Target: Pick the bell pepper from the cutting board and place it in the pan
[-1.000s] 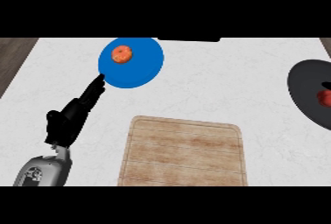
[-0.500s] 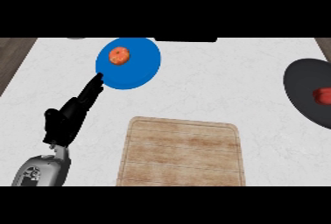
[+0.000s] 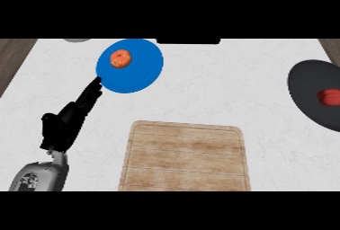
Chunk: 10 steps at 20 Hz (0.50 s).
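1. At the right edge we see the pepper lying in the black pan.
2. Our left hand rests at the left of the counter, fingers straight and holding nothing, tips just beside a blue plate.
3. On that plate sits an orange fruit.
4. Near the lower edge, the board is bare.
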Available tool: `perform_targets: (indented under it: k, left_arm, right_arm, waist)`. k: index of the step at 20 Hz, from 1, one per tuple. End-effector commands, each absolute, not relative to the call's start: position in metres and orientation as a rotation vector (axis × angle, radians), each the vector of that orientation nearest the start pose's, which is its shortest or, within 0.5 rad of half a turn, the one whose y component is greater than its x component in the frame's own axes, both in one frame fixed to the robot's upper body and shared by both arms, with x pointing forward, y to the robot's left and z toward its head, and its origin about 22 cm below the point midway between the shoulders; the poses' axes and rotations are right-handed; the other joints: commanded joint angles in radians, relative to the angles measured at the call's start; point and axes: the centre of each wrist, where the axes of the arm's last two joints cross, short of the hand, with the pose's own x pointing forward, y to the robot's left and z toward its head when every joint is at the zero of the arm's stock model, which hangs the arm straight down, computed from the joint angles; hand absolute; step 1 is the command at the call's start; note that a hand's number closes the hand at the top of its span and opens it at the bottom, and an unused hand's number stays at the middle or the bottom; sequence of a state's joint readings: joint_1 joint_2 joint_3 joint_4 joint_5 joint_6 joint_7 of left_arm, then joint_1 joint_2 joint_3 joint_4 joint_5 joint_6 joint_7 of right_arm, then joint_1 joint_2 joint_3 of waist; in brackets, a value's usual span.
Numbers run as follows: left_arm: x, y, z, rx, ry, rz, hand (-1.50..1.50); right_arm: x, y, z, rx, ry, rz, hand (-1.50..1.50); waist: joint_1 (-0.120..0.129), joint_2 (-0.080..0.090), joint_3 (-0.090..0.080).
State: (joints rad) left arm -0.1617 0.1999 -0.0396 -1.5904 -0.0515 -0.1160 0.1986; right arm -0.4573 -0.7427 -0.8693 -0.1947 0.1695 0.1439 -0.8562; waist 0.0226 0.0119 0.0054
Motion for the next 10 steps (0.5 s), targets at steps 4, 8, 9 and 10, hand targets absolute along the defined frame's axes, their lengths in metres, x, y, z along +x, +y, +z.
perform_targets:
  k: [4,8,9,10]
  left_arm:
    - [0.285,0.252,0.057,0.081,-1.494,-0.344,0.00]
    - [0.264,0.249,0.049,0.067,-1.517,-0.359,0.00]
    - [0.279,0.255,0.065,0.088,-1.524,-0.350,0.00]
    - [0.287,0.245,0.067,0.106,-1.508,-0.357,0.00]
  right_arm:
    - [0.194,-0.533,-0.043,-0.704,-1.739,-0.313,-1.50]
    - [0.187,-0.536,-0.044,-0.718,-1.754,-0.299,-1.50]
    - [0.192,-0.516,-0.063,-0.714,-1.759,-0.306,-1.50]
    - [0.170,-0.522,-0.070,-0.713,-1.759,-0.281,-1.50]
  waist:
    - [-0.010,-0.006,-0.002]
    - [-0.005,-0.006,-0.002]
    - [-0.011,-0.008,-0.003]
    - [-0.018,-0.009,-0.003]
